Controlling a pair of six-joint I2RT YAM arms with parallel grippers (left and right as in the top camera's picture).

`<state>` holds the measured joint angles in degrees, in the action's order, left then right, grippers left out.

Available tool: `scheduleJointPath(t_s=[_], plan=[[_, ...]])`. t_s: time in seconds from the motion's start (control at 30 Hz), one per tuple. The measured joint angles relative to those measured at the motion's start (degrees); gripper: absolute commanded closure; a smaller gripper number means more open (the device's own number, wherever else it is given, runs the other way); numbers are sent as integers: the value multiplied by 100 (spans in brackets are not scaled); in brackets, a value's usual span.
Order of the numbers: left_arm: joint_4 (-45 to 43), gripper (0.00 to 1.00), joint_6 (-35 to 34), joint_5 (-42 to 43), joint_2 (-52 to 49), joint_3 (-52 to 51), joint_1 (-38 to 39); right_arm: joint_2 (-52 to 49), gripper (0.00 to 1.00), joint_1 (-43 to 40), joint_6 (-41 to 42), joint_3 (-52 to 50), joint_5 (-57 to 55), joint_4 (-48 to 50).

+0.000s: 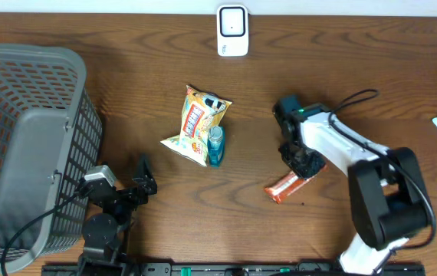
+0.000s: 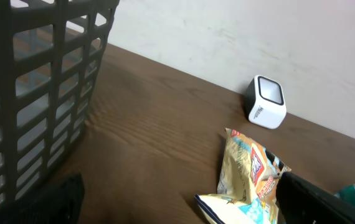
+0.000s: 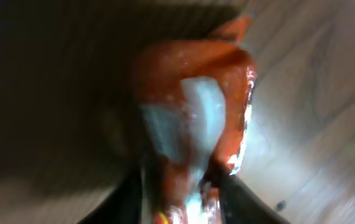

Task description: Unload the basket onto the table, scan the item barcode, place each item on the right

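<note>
Two arms, but only one is in reach: the right pincer [image 1: 304,165] sits over the right-hand end of the orange snack packet [image 1: 284,187]. The packet lies on the worktop [image 1: 372,84], its long axis running down-left from the pincer in the overhead view. The wrist view shows the wrapper between the fingers; whether they clamp it I cannot tell. The left pincer [image 1: 143,180] stands wide apart, holding nothing, well away. The scanner [image 1: 232,31] stands at the far edge — up-left of the packet.
</note>
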<state>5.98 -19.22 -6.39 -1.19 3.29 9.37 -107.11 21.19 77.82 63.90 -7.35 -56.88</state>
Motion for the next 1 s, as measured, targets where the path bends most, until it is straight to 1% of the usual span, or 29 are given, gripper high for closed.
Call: scheduleJointPath(t_s=[0.13, 0.2, 0.27, 0.3, 0.37, 0.47, 0.57, 0.63, 0.83, 1.0], plan=[[0, 2, 0, 2, 0, 0, 0, -59, 17, -2, -173, 39, -81, -221], [0, 2, 0, 2, 0, 0, 2, -37, 11, -13, -278, 59, -118, -223], [0, 2, 0, 2, 0, 0, 0, -26, 12, -66, -393, 70, -118, -199], [0, 2, 0, 2, 0, 0, 0, -26, 15, -101, -466, 70, -87, -199], [0, 2, 0, 0, 0, 0, 0, -24, 24, -149, -527, 63, -46, -168], [0, 2, 0, 2, 0, 0, 2, -15, 45, -249, -616, 22, -4, -85], [0, 2, 0, 2, 0, 0, 0, 70, 80, -302, -695, -170, 35, 221], [0, 2, 0, 2, 0, 0, 0, 155, 99, -315, -796, -339, 94, 496], [0, 2, 0, 2, 0, 0, 0, 348, 99, -369, -970, -627, 175, 789], [0, 2, 0, 2, 0, 0, 2, 367, 99, -431, -1410, -636, 293, 817]])
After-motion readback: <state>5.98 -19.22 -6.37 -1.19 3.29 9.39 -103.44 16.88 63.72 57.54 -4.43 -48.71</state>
